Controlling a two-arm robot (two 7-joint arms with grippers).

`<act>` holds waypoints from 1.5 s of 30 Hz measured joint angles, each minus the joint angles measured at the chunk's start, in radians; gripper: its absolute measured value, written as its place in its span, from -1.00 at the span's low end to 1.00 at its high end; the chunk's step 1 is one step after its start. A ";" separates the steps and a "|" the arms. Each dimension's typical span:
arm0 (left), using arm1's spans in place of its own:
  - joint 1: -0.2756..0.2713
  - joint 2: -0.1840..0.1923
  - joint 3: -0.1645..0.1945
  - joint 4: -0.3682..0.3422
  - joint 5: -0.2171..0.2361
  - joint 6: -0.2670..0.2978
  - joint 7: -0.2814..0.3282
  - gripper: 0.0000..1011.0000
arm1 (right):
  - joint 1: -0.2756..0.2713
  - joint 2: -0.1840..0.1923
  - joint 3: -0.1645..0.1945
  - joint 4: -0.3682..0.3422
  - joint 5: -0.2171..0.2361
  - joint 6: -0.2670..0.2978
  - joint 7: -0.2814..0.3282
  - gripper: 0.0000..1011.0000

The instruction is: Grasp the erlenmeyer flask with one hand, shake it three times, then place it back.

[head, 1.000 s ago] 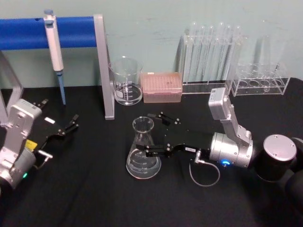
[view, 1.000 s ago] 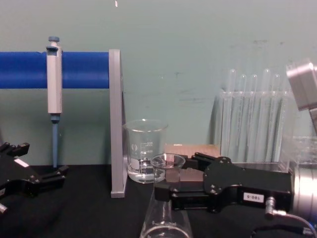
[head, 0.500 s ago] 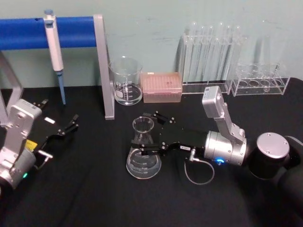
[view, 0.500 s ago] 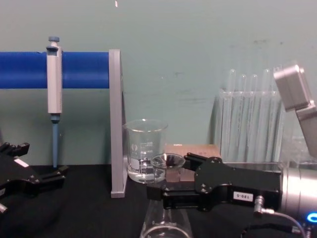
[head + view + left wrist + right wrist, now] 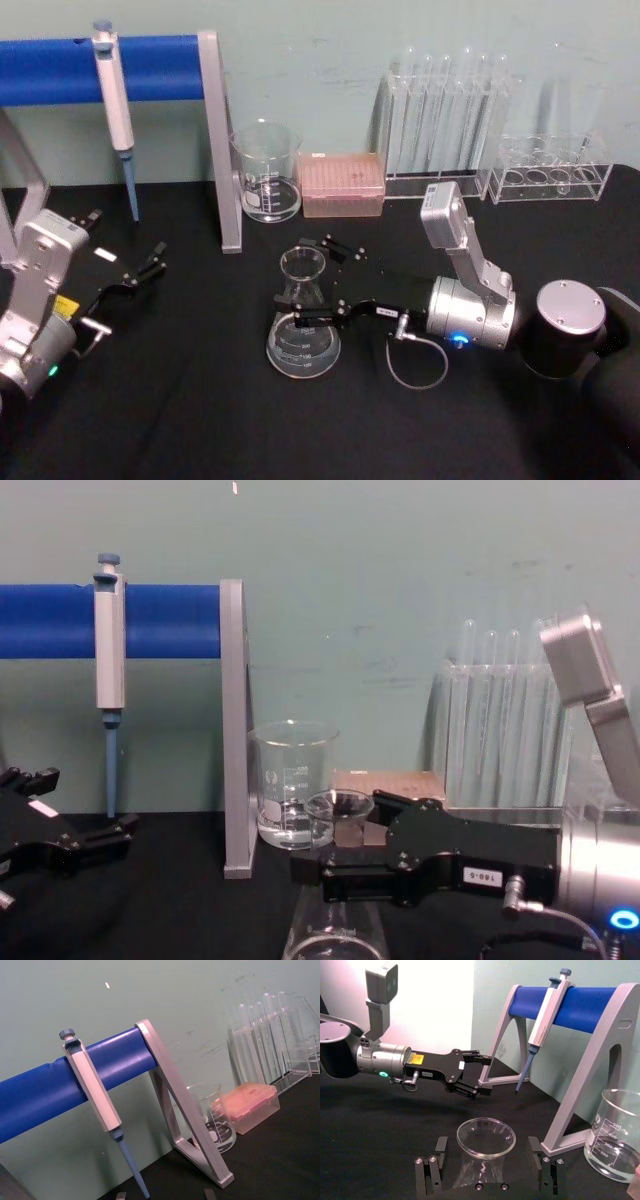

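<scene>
Flask (image 5: 301,350), a clear erlenmeyer, is standing upright on the black table (image 5: 200,420), in front of the beaker (image 5: 266,172) and the pink tip box (image 5: 343,184). We are looking at the right gripper (image 5: 297,282) hovering at neck height, its arm stretching in from the right. Its two fingers (image 5: 429,1175) are lying spread, one on each side of the narrow neck. From the right wrist view we are seeing a gap between each finger and the glass, so nothing is pinching it. In the chest view the flared rim is showing just above the black gripper body, with the beaker behind. The left gripper (image 5: 135,272) is hovering at the table's left side, well apart from the flask, its fingers parted around nothing. A pipette (image 5: 113,90) is hanging on the blue stand (image 5: 160,65) behind it.
</scene>
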 joint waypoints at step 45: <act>0.000 0.000 0.000 0.000 0.000 0.000 0.000 0.98 | -0.004 0.002 0.001 -0.006 -0.006 0.006 -0.010 0.54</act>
